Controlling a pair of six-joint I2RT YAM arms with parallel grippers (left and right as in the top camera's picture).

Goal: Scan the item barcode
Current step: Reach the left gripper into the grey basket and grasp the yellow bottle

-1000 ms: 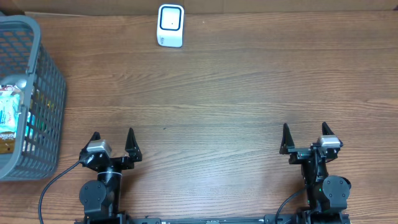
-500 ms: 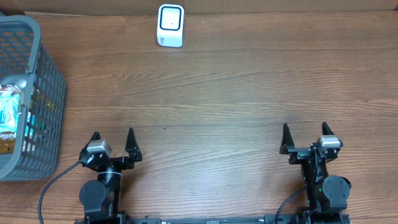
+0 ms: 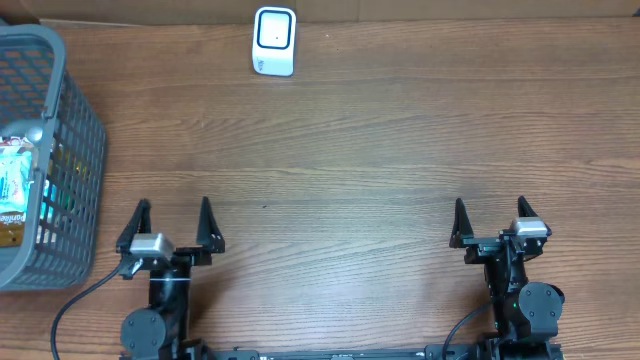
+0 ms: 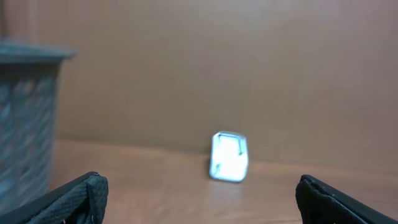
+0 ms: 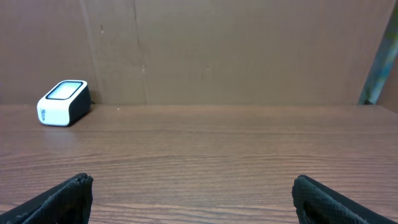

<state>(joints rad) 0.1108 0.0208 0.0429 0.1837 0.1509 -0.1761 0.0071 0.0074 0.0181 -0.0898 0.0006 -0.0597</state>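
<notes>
Two arms sit at the near edge of the brown wood-grain table [image 3: 380, 150], one at each side. Neither claw touches any object.

1. Left claw [image 3: 172, 206]: the jaws are spread wide with nothing between them. The claw points toward the far edge of the table. In the left wrist view, its dark fingers [image 4: 74, 199] appear only at the two bottom corners, with bare table between them.

2. Right claw [image 3: 490, 203]: the jaws are likewise spread wide and hold nothing. The claw points toward the far edge. In the right wrist view, bare wood fills the space between the fingers.

3. Grey plastic mesh basket [image 3: 75, 130]: it stands at the left side of the table and is partly cut off by the overhead picture. The left claw is near its near right corner but clear of it.

4. Pale printed packets [image 3: 15, 180]: these lie inside the basket toward its left side. Their print is too small to read. Darker items beside them cannot be made out.

5. Small white box-shaped scanner [image 3: 274, 40]: it stands on the table at the far edge, left of centre, with its dark-rimmed window facing up. It is well apart from both claws and from the basket. The left wrist view shows it blurred, ahead and slightly to the right. The right wrist view shows it far to the left, in front of the brown cardboard wall [image 5: 249, 50].
</notes>
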